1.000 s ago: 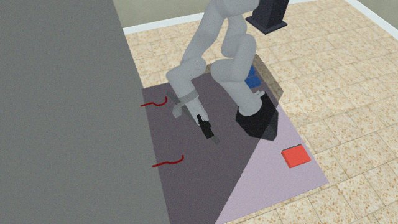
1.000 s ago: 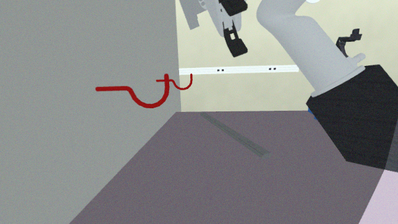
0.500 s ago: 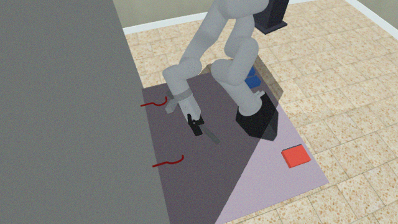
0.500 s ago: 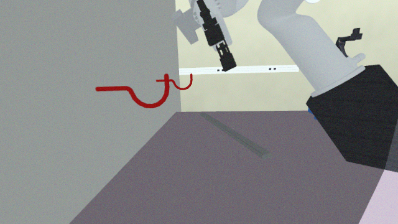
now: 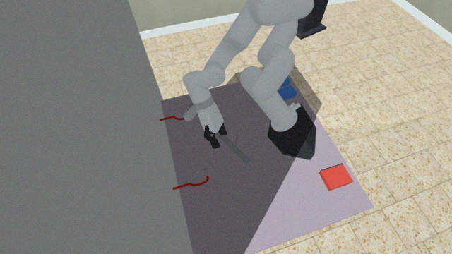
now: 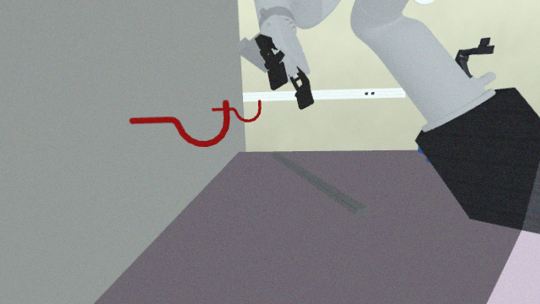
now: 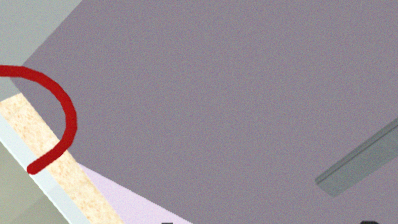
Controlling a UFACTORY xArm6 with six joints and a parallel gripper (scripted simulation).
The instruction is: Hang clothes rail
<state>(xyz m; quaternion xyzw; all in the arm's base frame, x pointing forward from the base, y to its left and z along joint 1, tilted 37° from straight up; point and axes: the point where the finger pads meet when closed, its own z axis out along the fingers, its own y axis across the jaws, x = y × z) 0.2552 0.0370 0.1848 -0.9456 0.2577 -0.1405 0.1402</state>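
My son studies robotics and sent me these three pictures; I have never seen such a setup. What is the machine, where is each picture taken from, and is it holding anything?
The grey jointed thing is a robot arm on a black base. Its black gripper, a two-fingered claw, is open and holds nothing. One picture looks down from above, one from low at the side, and one from a camera at the arm's wrist. A thin grey clothes rail lies flat on the purple mat, under the gripper. Two red hooks stick out of the grey wall, both bare. A red block and a blue block also lie nearby.
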